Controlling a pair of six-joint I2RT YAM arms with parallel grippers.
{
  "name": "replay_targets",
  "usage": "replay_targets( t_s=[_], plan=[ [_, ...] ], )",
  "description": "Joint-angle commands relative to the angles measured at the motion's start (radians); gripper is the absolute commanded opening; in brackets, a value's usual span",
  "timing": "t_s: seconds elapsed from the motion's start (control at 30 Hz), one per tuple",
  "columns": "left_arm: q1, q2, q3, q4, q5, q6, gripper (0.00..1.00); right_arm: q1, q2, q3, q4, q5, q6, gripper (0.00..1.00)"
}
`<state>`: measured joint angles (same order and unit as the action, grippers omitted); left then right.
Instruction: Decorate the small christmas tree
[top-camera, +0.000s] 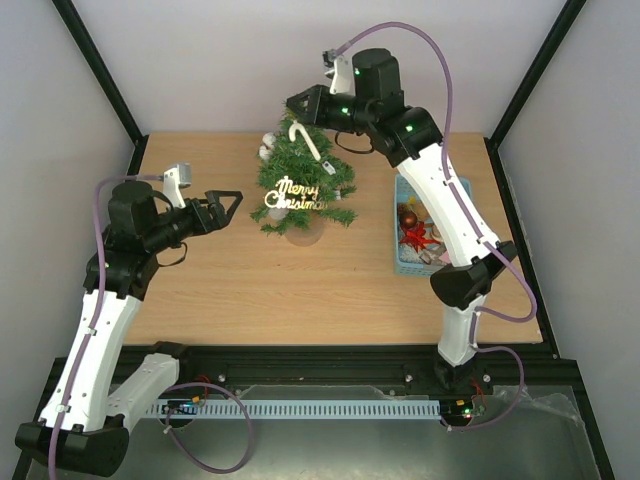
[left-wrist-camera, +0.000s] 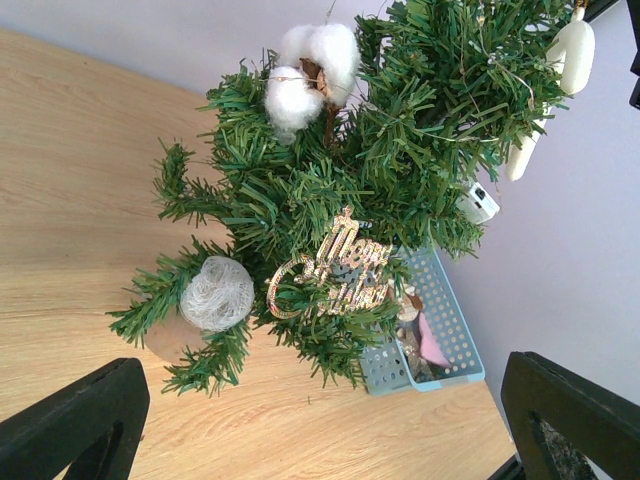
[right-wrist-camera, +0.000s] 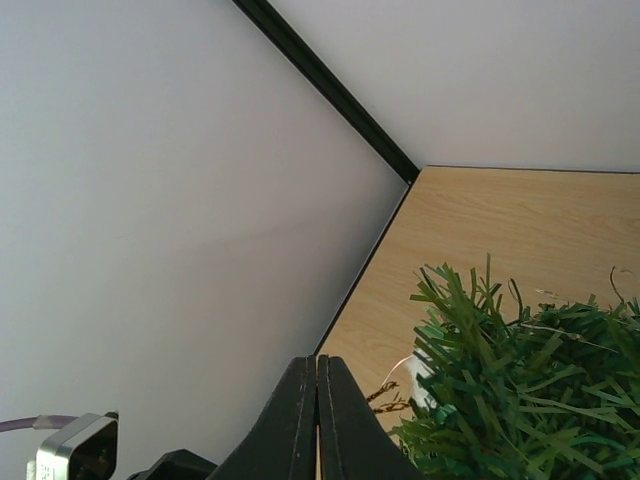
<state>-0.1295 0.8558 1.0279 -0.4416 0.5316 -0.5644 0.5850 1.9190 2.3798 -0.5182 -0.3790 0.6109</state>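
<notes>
The small christmas tree (top-camera: 300, 180) stands at the back middle of the table on a tan base (top-camera: 304, 236). On it hang a gold "Merry Christmas" sign (top-camera: 297, 194), a white candy cane (top-camera: 303, 136), a cotton boll (left-wrist-camera: 310, 68) and a white woven ball (left-wrist-camera: 217, 293). My left gripper (top-camera: 228, 203) hovers to the left of the tree, open and empty, facing it; its fingers (left-wrist-camera: 80, 425) frame the left wrist view. My right gripper (top-camera: 292, 101) is up behind the tree top, shut on the gold string of the candy cane; the right wrist view shows its tips (right-wrist-camera: 318, 365) pressed together beside the branches (right-wrist-camera: 530, 400).
A light-blue basket (top-camera: 462, 186) with more ornaments sits right of the tree, under my right arm; it shows behind the branches as well (left-wrist-camera: 455, 335). Black frame posts and white walls close the back and sides.
</notes>
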Motion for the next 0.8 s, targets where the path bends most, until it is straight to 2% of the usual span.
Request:
replay_targets(
  t_s=[0.0, 0.4, 0.77],
  plan=[
    [0.007, -0.011, -0.006, -0.017, 0.0, 0.006, 0.99, 0.009, 0.004, -0.002, -0.004, 0.005, -0.024, 0.01],
    [0.006, -0.018, -0.026, 0.0, 0.007, -0.004, 0.99, 0.012, -0.096, -0.153, 0.007, 0.037, -0.053, 0.01],
    [0.007, -0.019, -0.026, 0.005, 0.007, -0.01, 0.99, 0.012, -0.11, -0.156, 0.011, 0.039, -0.059, 0.01]
  ],
)
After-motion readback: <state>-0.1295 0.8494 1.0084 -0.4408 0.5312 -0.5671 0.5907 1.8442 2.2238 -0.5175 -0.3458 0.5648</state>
